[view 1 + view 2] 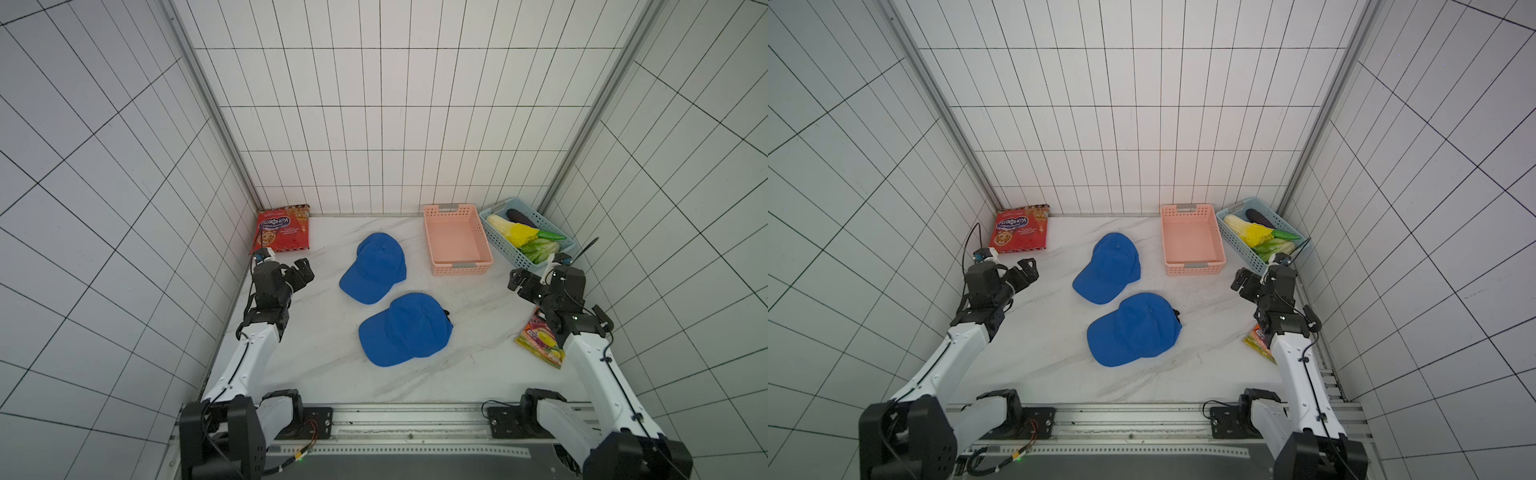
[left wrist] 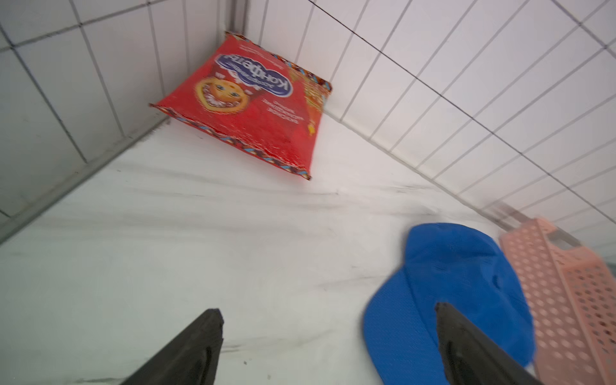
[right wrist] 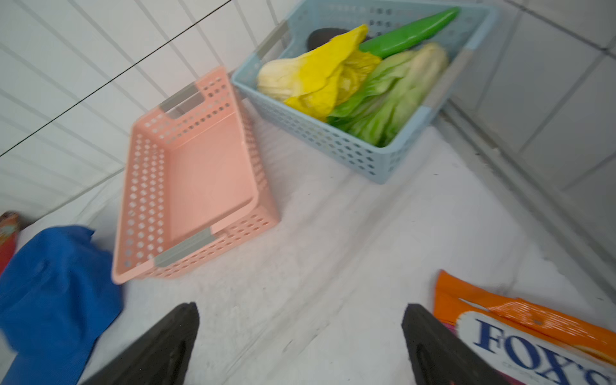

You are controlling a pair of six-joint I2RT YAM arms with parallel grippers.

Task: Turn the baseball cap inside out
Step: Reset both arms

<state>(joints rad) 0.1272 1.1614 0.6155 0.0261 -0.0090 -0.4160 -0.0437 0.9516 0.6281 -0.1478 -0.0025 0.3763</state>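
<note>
Two baseball caps lie here and the task names only one, so the first danger is that each arm takes a different cap, or that a pull on one drags its neighbour. The far cap (image 1: 376, 268) lies just beside the pink basket (image 1: 457, 239), on the side toward the left arm. The near cap (image 1: 409, 328) lies in front of that basket, closer to the robot's base. They are very near each other, and I cannot tell if they touch. A pull on the far cap could also push it against the basket wall. The cloth looks thin and soft, so a finger may pinch both layers of the crown, and then it cannot turn. The brim seems stiff and will probably resist. Both caps are blue, crown up, apparently right side out, with brims pointing away from the basket. The left gripper (image 2: 328, 313) and the right gripper (image 3: 300, 310) both stand wide and hold nothing, apart from either cap
</note>
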